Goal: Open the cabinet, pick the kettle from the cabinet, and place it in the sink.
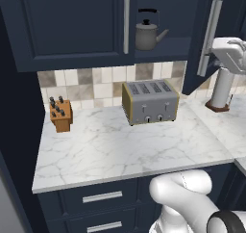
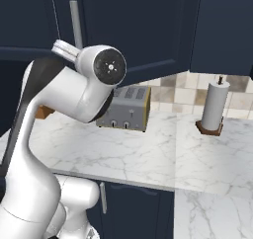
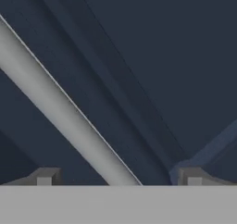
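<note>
**Kettle in plain sight behind half-open cabinet door**

Kettle [image 1: 148, 32], grey with a black arched handle, stands upright on the shelf of the navy wall cabinet [image 1: 72, 25], just right of the closed left door's silver bar handle [image 1: 126, 22]. The right door [image 1: 204, 34] is swung outward, its own bar handle [image 1: 210, 37] slanting down beside the white arm. In the hand view the fingers [image 3: 45, 177] are spread wide, one on each side of that handle [image 3: 60, 107], which runs diagonally between them; whether they touch it cannot be told. Below the cabinet, on the white marble bench [image 1: 120, 150], a silver four-slot toaster [image 1: 150, 102] sits against the tiled wall, a wooden knife block [image 1: 60, 114] to its left and a paper-towel roll [image 2: 214, 112] well to its right.
</note>
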Available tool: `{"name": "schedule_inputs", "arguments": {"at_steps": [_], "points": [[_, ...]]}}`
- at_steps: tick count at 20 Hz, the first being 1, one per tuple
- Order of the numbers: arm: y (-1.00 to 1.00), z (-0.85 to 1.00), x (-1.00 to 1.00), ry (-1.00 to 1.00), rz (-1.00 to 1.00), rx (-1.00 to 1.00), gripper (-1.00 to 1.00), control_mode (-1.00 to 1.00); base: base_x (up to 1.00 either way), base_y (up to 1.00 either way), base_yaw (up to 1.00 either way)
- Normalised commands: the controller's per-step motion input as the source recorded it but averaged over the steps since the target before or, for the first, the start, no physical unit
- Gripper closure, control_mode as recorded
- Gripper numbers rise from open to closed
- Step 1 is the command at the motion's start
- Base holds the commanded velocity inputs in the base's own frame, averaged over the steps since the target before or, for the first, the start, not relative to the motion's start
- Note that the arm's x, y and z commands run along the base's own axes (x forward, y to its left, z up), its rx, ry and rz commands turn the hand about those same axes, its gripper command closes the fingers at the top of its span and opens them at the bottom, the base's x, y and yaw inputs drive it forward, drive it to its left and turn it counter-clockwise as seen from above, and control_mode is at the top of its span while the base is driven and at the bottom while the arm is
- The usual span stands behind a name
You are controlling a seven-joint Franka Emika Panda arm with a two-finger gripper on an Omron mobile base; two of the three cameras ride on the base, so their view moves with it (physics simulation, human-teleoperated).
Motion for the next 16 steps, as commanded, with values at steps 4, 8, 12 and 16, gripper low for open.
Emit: {"name": "schedule_inputs", "arguments": {"at_steps": [4,8,12,16], "points": [[0.01,0.25,-0.28,-0.14,0.19,0.0,-1.0,-1.0,0.0,0.0,0.0],[0.0,0.25,-0.53,-0.2,0.13,0.0,-1.0,-1.0,0.0,0.0,0.0],[0.0,0.09,-0.9,-0.27,0.08,-0.05,-1.0,-1.0,0.0,0.0,0.0],[0.39,0.0,-0.95,-0.24,0.06,-0.1,-1.0,-1.0,0.0,0.0,0.0]]}}
